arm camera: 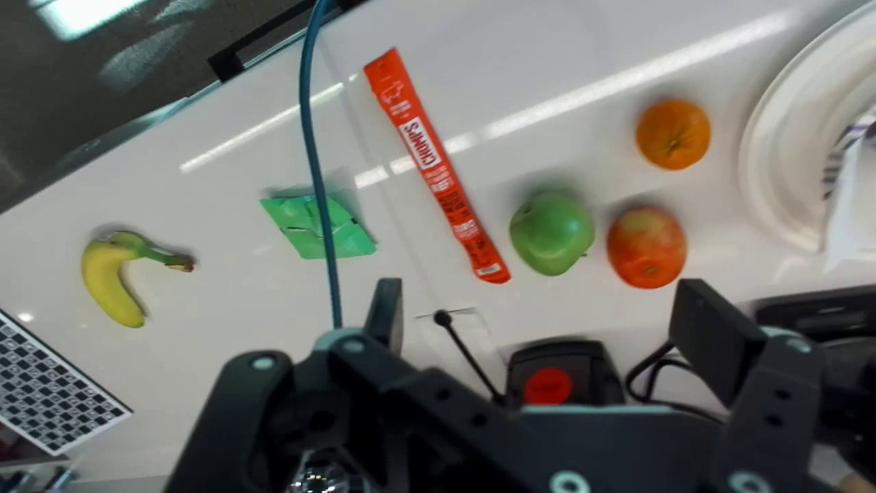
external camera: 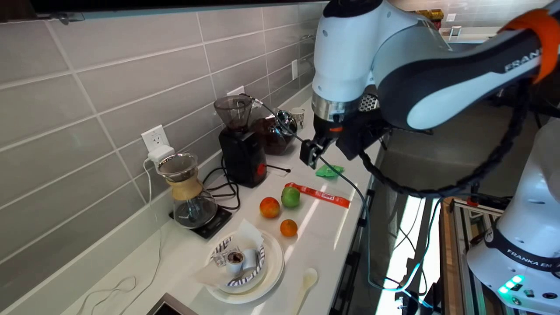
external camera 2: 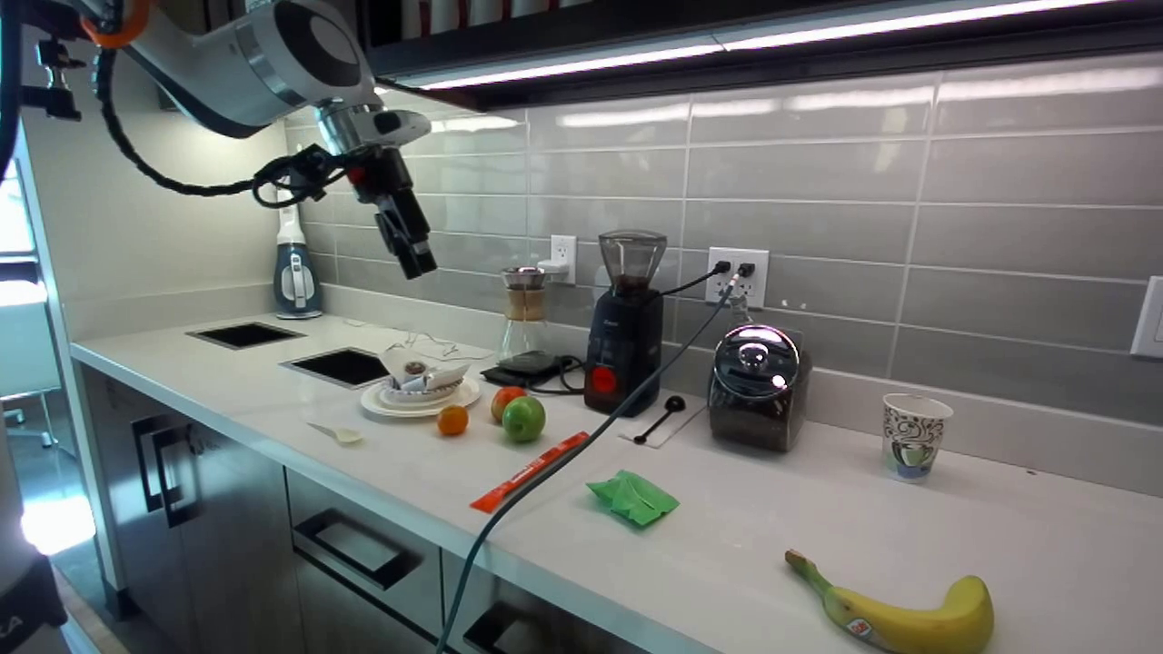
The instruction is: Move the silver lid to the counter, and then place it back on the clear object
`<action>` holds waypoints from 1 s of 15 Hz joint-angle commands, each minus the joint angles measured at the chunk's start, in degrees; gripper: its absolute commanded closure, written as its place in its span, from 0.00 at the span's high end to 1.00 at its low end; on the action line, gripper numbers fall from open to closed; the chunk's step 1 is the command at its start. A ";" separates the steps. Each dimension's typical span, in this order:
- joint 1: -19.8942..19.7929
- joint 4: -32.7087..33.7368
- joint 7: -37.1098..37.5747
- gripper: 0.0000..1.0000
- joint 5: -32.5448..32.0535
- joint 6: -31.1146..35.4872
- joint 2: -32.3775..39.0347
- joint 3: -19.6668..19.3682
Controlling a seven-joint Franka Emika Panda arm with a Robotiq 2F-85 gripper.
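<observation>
The silver lid (external camera 2: 756, 361) is round and shiny. It sits on the slanted front opening of a clear jar (external camera 2: 756, 418) with dark contents. The lid (external camera: 286, 122) and jar (external camera: 273, 140) also show in an exterior view beside the coffee grinder. In the wrist view, a bit of shiny metal and glass, probably the lid (arm camera: 320, 476), shows behind the gripper's linkage; the rest is hidden. The white counter (external camera 2: 727, 536) bears the jar. My gripper (arm camera: 539, 291) is open and empty, its fingers wide apart. It hangs well above the counter in both exterior views (external camera: 311, 153) (external camera 2: 413, 254).
A black grinder (external camera 2: 625, 336) and glass coffee maker (external camera 2: 524, 318) stand along the wall. A blue cable (external camera 2: 581, 445) crosses the counter. Fruit (arm camera: 552, 233), a red stick packet (arm camera: 438, 164), a green packet (arm camera: 318, 226), a banana (external camera 2: 899, 613), a paper cup (external camera 2: 913, 436) and plates (external camera: 273, 280) lie around.
</observation>
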 commanded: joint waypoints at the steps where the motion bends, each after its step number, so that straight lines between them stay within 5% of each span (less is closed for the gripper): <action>1: -3.49 3.60 3.42 1.00 -8.34 4.18 5.63 -5.17; 5: -4.27 10.71 3.66 1.00 -17.78 3.33 12.63 -8.30; 6: -2.23 6.81 1.99 1.00 -14.63 3.41 8.19 -10.00; 15: -0.92 7.71 1.88 1.00 -14.94 3.47 9.02 -11.29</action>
